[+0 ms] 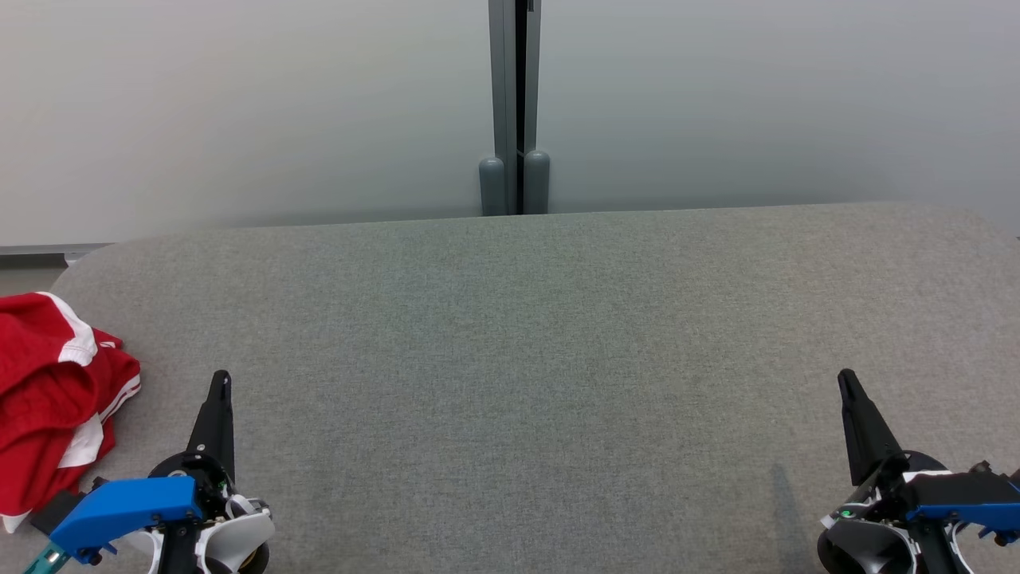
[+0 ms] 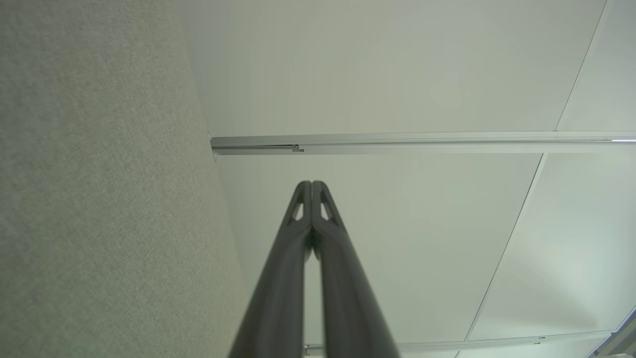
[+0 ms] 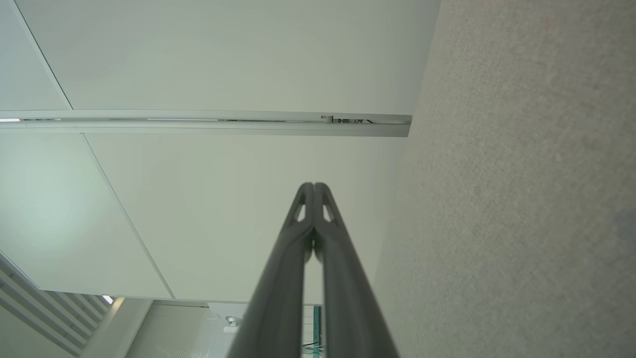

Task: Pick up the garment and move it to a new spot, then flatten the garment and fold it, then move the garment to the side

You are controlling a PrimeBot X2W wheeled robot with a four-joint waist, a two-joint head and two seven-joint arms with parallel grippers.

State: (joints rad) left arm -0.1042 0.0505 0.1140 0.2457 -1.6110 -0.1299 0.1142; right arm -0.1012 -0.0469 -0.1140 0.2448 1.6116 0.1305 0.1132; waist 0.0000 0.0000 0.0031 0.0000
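Note:
A red garment [image 1: 48, 391] with white trim lies crumpled at the left edge of the grey fabric table [image 1: 526, 359], partly cut off by the head view's border. My left gripper [image 1: 221, 381] rests at the lower left, just right of the garment and apart from it. Its fingers [image 2: 311, 188] are pressed together and hold nothing. At the lower right my right gripper [image 1: 846, 379] is far from the garment, shut and holding nothing, its fingertips [image 3: 313, 189] touching in the right wrist view.
A pale partition wall [image 1: 239, 104] stands behind the table, with a grey post [image 1: 514, 104] at its middle. The table's grey surface [image 2: 99, 199] runs down the left of the left wrist view and down the right side [image 3: 521, 199] of the right wrist view.

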